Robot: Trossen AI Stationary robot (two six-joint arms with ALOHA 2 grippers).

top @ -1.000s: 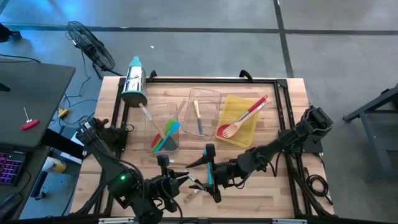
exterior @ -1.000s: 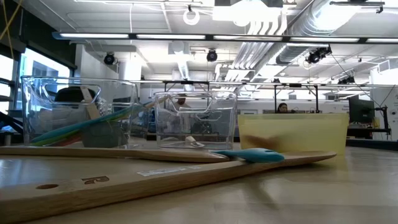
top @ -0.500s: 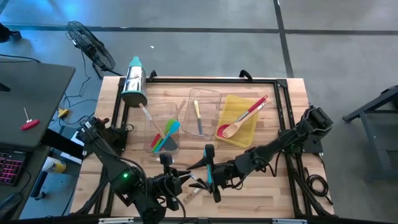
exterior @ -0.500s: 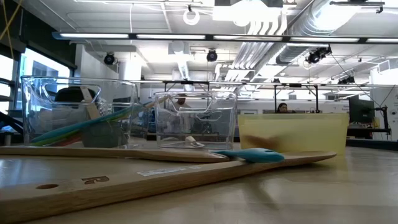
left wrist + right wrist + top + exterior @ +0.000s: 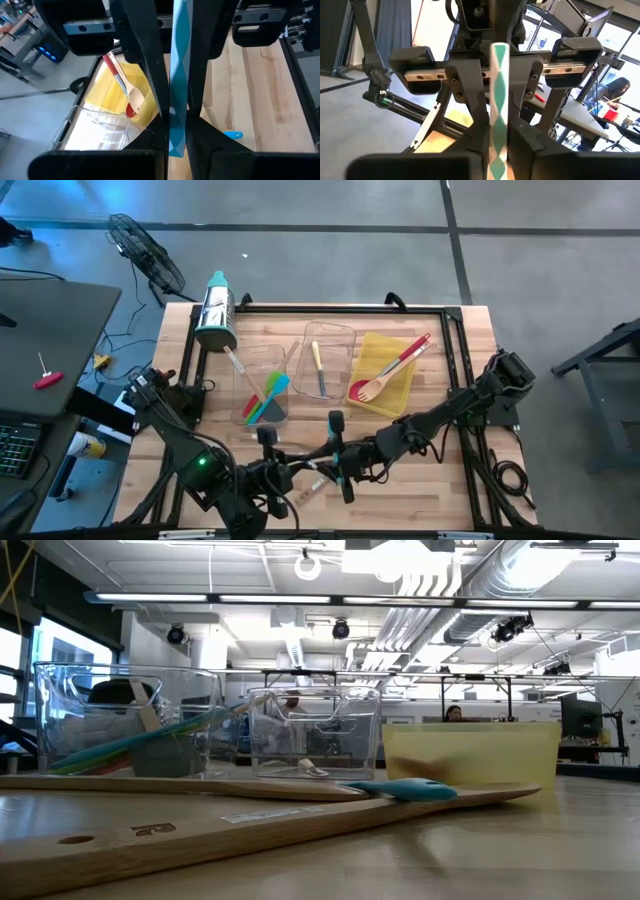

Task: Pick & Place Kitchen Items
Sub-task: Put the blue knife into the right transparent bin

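While several utensils already sit in the bins (image 5: 320,360) at 12 o'clock, my two grippers (image 5: 318,465) both clench one white-and-teal patterned utensil; wooden spoons (image 5: 250,825) remain on the worktop (image 5: 440,480).

front centre: both arms (image 5: 300,475) crowd | back row: bins (image 5: 325,360) block | right edge (image 5: 450,480): open

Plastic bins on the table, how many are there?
3, side by side: a clear bin on the left holding coloured spatulas, a clear bin in the middle, and a yellow bin on the right with a red spoon and a wooden fork. None seems hidden.
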